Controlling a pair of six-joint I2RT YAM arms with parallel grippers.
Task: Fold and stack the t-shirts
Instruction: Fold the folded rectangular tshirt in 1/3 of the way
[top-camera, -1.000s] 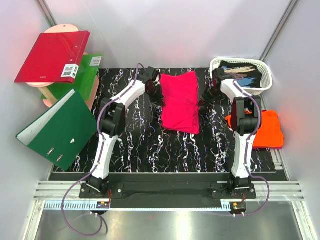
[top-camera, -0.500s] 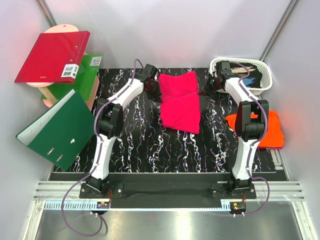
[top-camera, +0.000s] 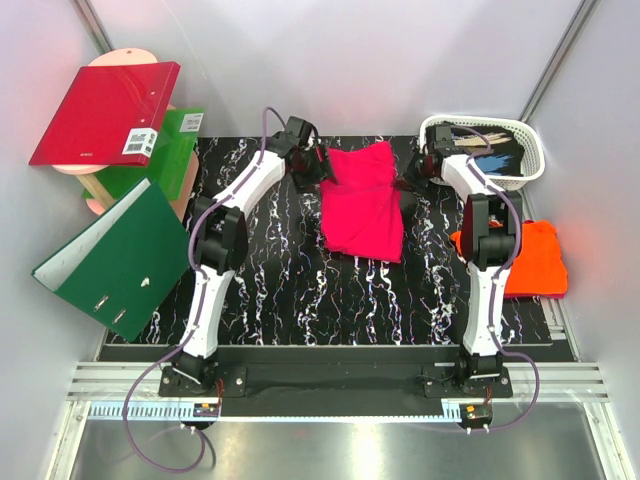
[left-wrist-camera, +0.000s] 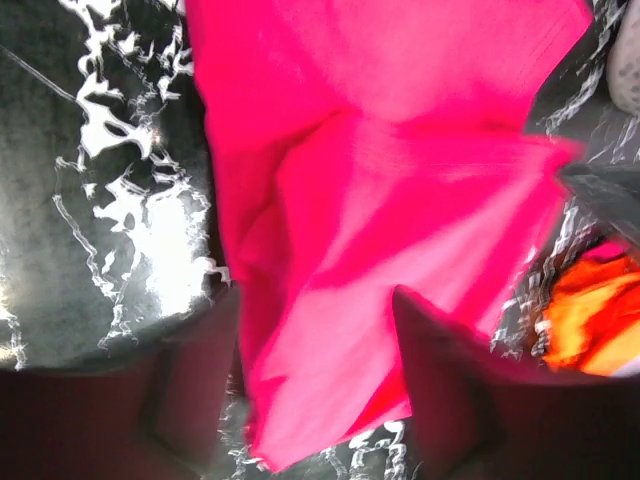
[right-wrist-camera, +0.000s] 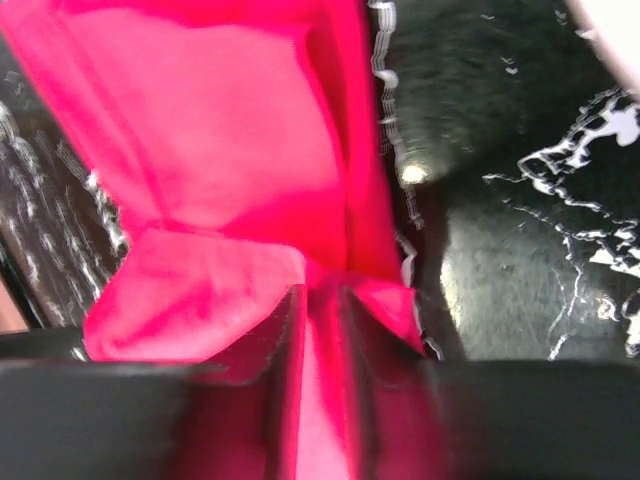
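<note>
Upper centre, the left gripper has just spread wide off the magenta t-shirt, while the right gripper sits narrow around its hem, grip unclear, so the fold seems laid.

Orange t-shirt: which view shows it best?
Top external: the orange t-shirt lies at the right edge of the table, partly behind the right arm. Left wrist catches only an orange scrap; right wrist shows none.
</note>
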